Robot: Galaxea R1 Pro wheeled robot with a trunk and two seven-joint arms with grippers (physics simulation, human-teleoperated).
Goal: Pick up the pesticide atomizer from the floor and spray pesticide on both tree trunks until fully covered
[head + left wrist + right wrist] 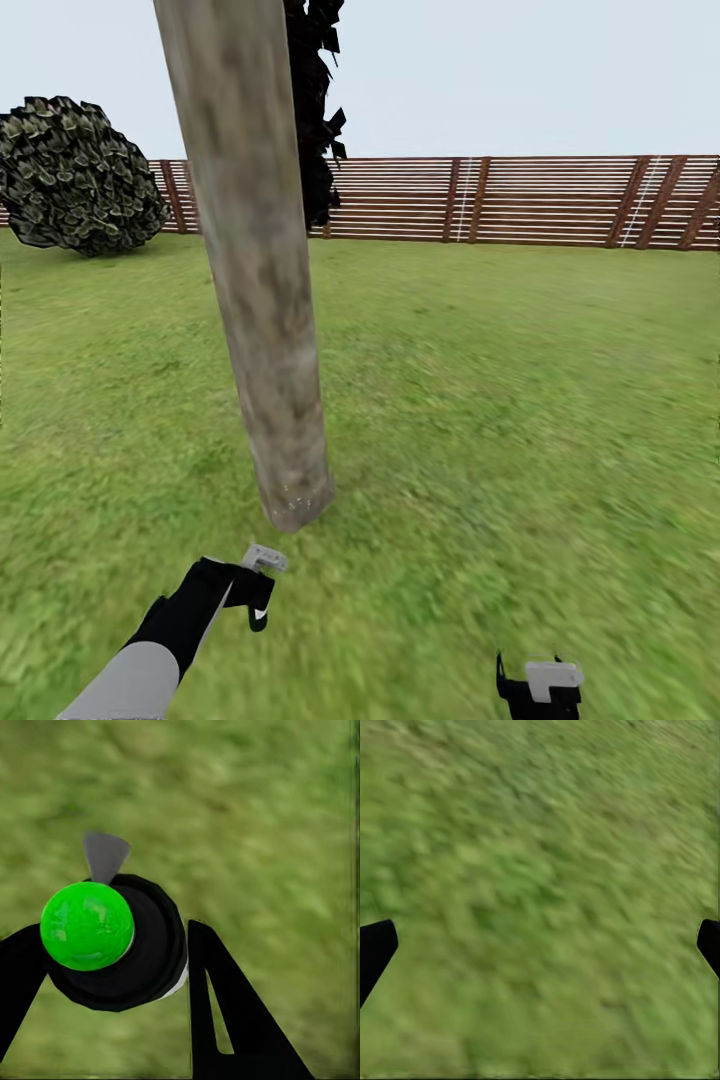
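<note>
Left wrist view: left claw point(112, 967) clamped on the atomizer point(112, 945); right claw point(540, 945) apart. Aim its nozzle point(265, 558) at the trunk point(255, 260), sweeping upward.

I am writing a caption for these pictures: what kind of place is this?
Most likely a fenced garden or backyard: a green lawn, a brown slatted wooden fence behind it, and a thick tree trunk beside a round bush.
</note>
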